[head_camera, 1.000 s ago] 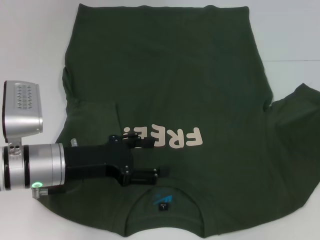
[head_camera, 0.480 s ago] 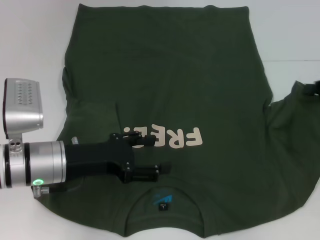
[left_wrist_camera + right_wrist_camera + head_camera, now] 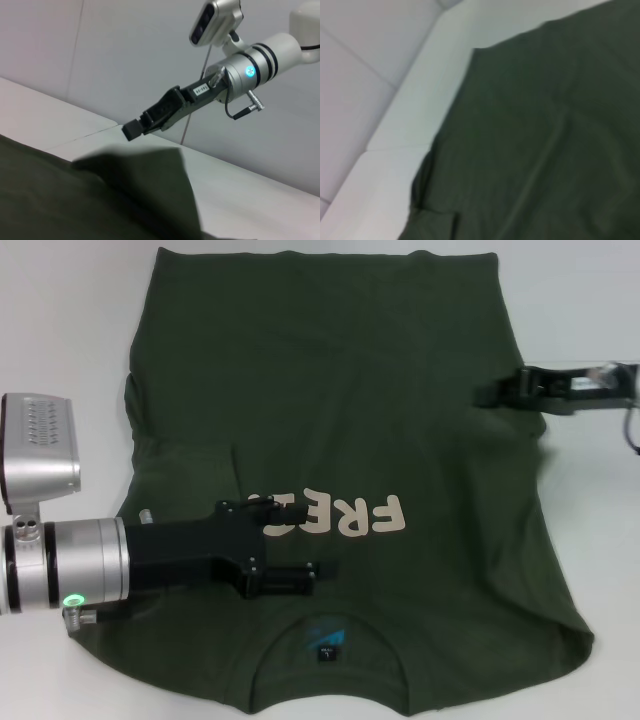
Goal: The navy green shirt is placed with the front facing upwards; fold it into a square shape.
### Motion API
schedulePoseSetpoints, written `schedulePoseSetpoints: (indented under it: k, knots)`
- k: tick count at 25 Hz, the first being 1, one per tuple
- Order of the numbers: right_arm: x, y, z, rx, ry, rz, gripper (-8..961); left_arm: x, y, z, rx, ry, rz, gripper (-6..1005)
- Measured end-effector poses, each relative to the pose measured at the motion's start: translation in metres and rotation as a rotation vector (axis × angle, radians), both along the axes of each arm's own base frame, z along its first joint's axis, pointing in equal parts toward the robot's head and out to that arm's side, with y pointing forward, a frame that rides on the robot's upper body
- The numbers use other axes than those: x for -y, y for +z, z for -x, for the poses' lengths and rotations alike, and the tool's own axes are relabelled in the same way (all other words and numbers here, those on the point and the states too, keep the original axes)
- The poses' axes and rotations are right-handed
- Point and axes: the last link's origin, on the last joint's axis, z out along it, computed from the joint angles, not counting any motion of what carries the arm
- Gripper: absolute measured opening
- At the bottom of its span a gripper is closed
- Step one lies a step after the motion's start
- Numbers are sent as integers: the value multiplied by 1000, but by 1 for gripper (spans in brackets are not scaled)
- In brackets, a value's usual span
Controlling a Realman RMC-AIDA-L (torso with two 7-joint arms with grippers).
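Olive cotton fills most of the white surface (image 3: 60, 330): the shirt (image 3: 330, 400) lies flat with its front up, collar toward the robot and hem at the far edge. Both sleeves look already folded inward, so the outline is close to a tall rectangle.

The left end effector (image 3: 300, 540) reaches across the chest just above the collar, low over the cloth, its two fingers apart with one at the lettering and one nearer the neck; it holds nothing. The right end effector (image 3: 490, 395) hangs over the shirt's right edge about halfway up. Its fingers are together, and no cloth appears to be held in it. The left wrist view shows it in the air beyond a raised fold of green fabric.

My reading is that the side folds are finished or nearly so, and the lengthwise fold remains. That next move would call for taking one end of the shirt at both corners and carrying it evenly over the other end, so the edges meet square.

Cream letters on the chest read "FREE", upside down in the head view. A small blue and black label (image 3: 325, 642) sits inside the collar; its print is too small to read.
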Motion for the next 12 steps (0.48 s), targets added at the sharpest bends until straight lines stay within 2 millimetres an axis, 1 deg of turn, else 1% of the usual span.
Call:
schedulePoseSetpoints:
  k: [3,5,10,12]
  knots:
    - [-2,-10,13,3,53,9,77,-1,-1,0,-3,4,-4,873]
    - [-2,-12,15,1,64,2,131,-1,-1,1,-3,9,-5,873]
    - [1,-4,4,-38,49,-37,305,-1,-1,3,-3,22,-12,873]
    - [6,-2,-1,-61,61,-53,349,-1,1,5,2,30,-20,873]
